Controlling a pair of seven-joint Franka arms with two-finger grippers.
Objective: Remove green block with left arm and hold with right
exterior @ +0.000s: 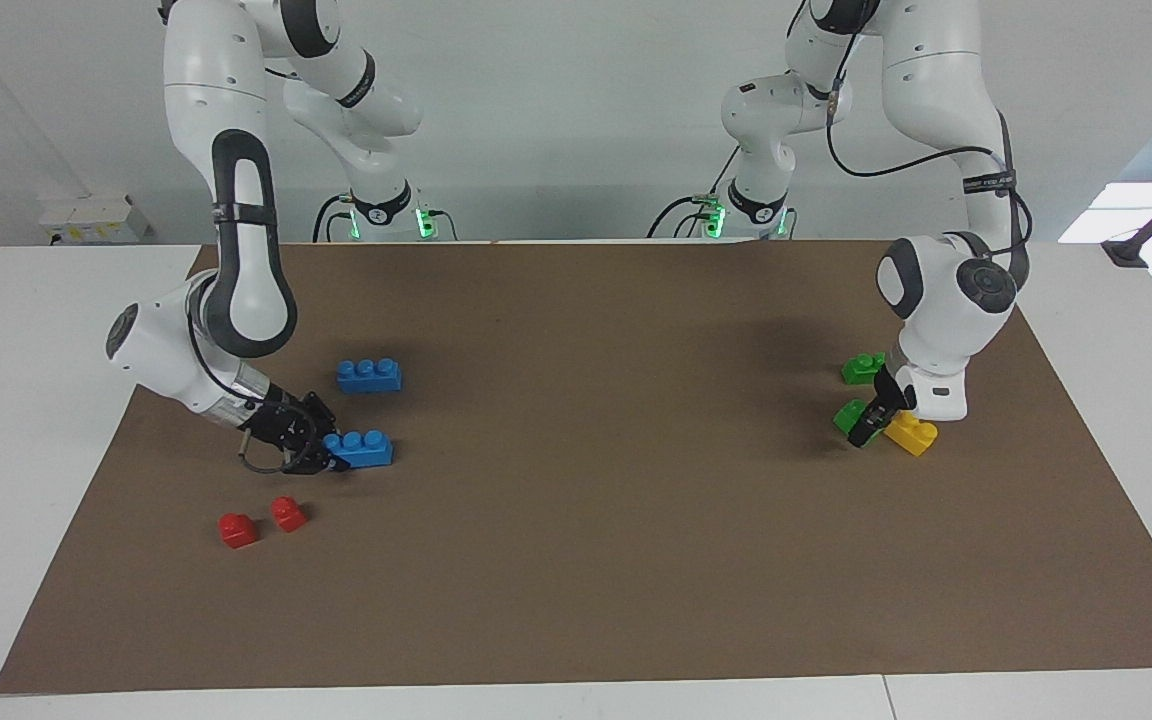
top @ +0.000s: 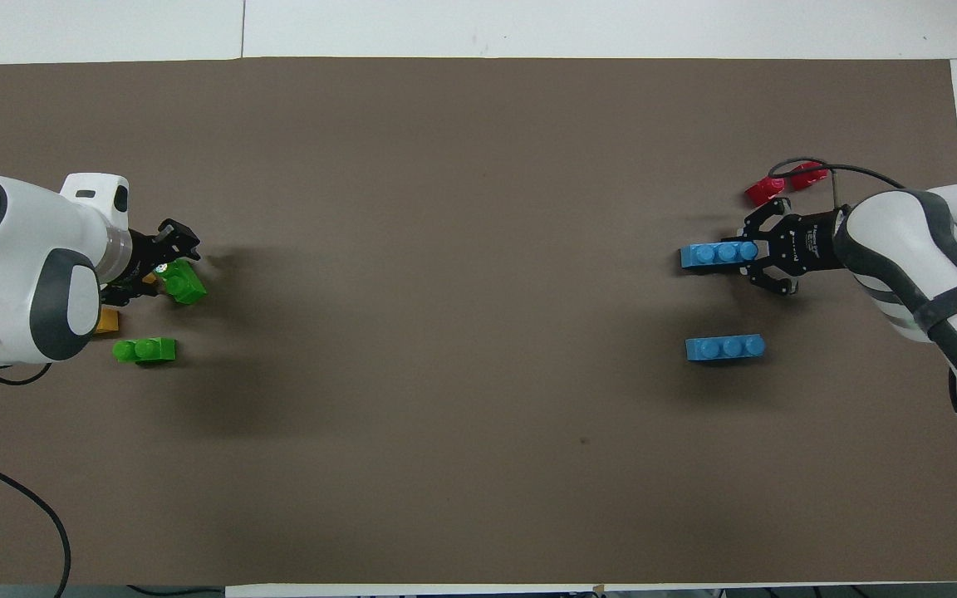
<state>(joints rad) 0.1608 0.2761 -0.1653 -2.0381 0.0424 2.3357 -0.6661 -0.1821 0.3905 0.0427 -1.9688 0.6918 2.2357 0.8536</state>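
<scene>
The green block (exterior: 847, 414) (top: 185, 285) sits tilted at the left arm's end of the mat, against a yellow brick (exterior: 914, 434) (top: 106, 321). My left gripper (exterior: 868, 422) (top: 169, 274) points down and is opening at the green block. An identical second green brick (exterior: 863, 367) (top: 144, 350) lies nearer to the robots. My right gripper (exterior: 336, 452) (top: 746, 253) is low at the right arm's end, shut on the end of a blue three-stud brick (exterior: 364, 449) (top: 715, 254) that rests on the mat.
A second blue three-stud brick (exterior: 369, 375) (top: 725, 347) lies nearer to the robots than the held one. Two red bricks (exterior: 237, 529) (top: 765, 191) lie farther from the robots, beside the right gripper. A brown mat (exterior: 596, 520) covers the table.
</scene>
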